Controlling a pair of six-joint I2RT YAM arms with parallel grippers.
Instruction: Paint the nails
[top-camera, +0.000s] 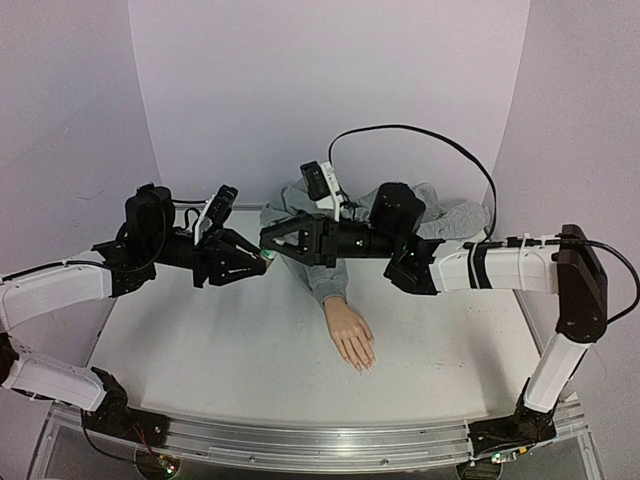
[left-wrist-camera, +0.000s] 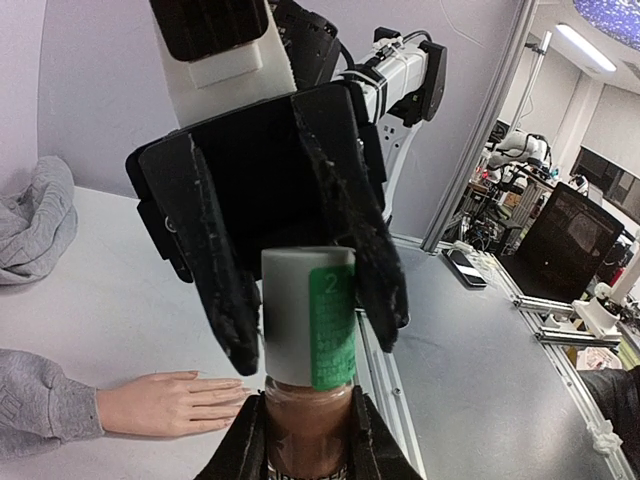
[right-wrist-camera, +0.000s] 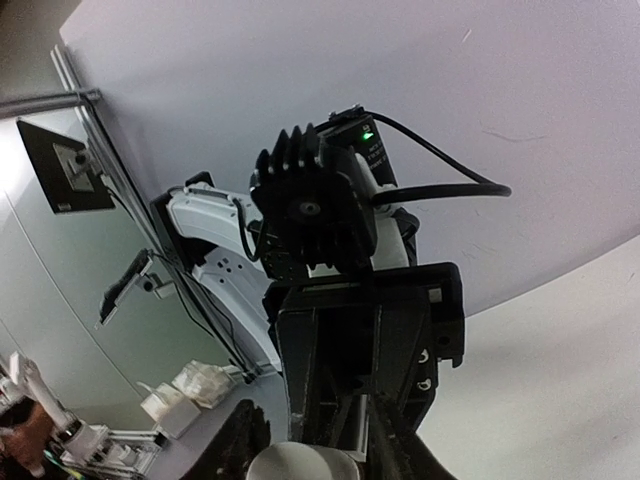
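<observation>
Jaws, left: the left gripper is closed on the brown body of a small bottle, held in mid-air.
Jaws, right: the right gripper faces it, with a finger pressed against each side of the whitish, green-labelled cap. It looks clamped on.
Nails: the nails tip a mannequin hand lying palm down on the table, below both jaws and well apart from them.
Sleeve: a grey sleeve runs from the wrist back beneath the right jaws.
Handling, nails: tiny, hard and glossy. They probably need only a light brush touch, since the hand looks light enough to slide if pushed.
Handling, bottle: smooth glass, likely slippery and breakable. Best gripped low on the body, with the cap held by its sides.
</observation>
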